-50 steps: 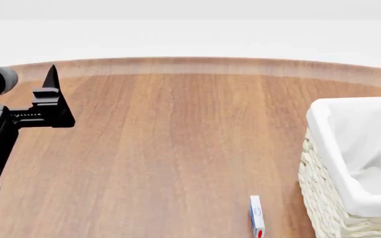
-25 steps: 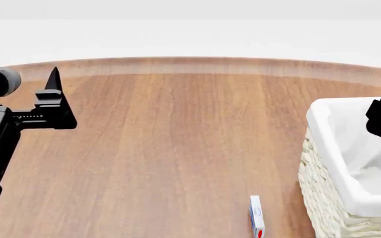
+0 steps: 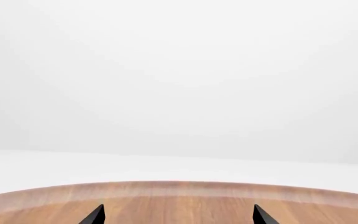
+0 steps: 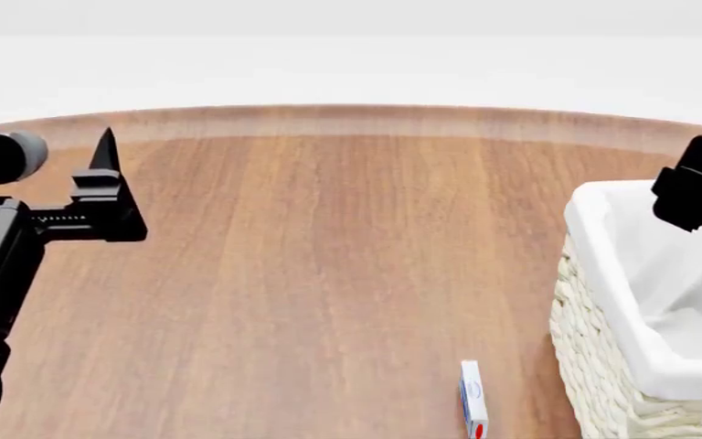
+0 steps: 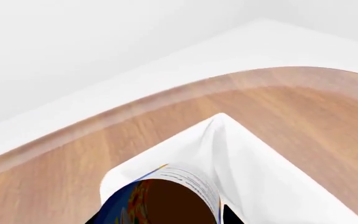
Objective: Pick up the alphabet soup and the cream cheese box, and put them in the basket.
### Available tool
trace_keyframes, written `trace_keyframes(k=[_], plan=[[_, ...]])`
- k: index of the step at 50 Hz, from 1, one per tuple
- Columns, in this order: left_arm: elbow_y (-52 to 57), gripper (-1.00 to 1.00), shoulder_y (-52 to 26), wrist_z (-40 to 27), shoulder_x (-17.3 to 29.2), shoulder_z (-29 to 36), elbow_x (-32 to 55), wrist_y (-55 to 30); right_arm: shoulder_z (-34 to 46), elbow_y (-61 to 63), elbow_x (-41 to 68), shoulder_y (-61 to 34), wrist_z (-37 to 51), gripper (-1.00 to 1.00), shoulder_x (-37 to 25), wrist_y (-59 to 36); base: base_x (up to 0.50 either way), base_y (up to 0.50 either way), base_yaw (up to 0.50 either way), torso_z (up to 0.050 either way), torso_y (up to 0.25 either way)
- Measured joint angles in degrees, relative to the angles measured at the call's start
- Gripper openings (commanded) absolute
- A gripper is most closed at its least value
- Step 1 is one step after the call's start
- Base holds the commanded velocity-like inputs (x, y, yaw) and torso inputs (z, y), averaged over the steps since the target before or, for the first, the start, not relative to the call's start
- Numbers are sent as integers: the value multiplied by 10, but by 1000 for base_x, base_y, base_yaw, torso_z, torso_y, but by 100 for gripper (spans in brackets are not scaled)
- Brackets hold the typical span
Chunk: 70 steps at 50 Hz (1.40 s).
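Soup can point(image 5: 160, 198) seemingly over basket point(image 4: 595, 329), cream cheese box point(image 4: 473, 402) beside

Bright, even light is spread everywhere; hardly any shadow is cast on the table point(image 4: 326, 274). No glare is seen. Around the basket point(image 4: 595, 338) edges stay crisp, while the can point(image 5: 160, 200) is smeared.

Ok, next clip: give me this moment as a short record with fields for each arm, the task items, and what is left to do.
left gripper: open, empty, held above the table at its left side
right gripper: over the basket; jaws cannot be told
alphabet soup: close before the right wrist camera, above the basket's white liner; grasp not confirmed
cream cheese box: on the table, standing on a thin edge, just left of the basket, untouched
left to do: soup not shown resting in the basket; box not yet picked
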State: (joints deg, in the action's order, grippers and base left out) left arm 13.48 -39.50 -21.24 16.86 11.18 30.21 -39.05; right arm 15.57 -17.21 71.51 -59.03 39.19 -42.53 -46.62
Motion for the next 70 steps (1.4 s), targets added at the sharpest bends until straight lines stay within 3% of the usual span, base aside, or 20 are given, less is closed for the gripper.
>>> trace_keyframes(k=[22, 23, 49, 70], plan=[[-9, 100, 5, 1, 2, 6, -1, 10, 39, -164, -85, -41, -68, -100, 55, 68, 0, 0, 0, 0, 0], [-10, 100, 5, 1, 2, 6, -1, 10, 40, -170, -88, -43, -71, 100, 57, 71, 0, 0, 0, 0, 0], [-16, 100, 7, 0, 4, 11, 2, 17, 47, -213, -124, -71, -106, 100, 78, 92, 0, 0, 0, 0, 0], [-16, 100, 7, -4, 6, 12, 6, 18, 137, -159, -121, -205, -171, 100, 148, -37, 0, 0, 0, 0, 0]])
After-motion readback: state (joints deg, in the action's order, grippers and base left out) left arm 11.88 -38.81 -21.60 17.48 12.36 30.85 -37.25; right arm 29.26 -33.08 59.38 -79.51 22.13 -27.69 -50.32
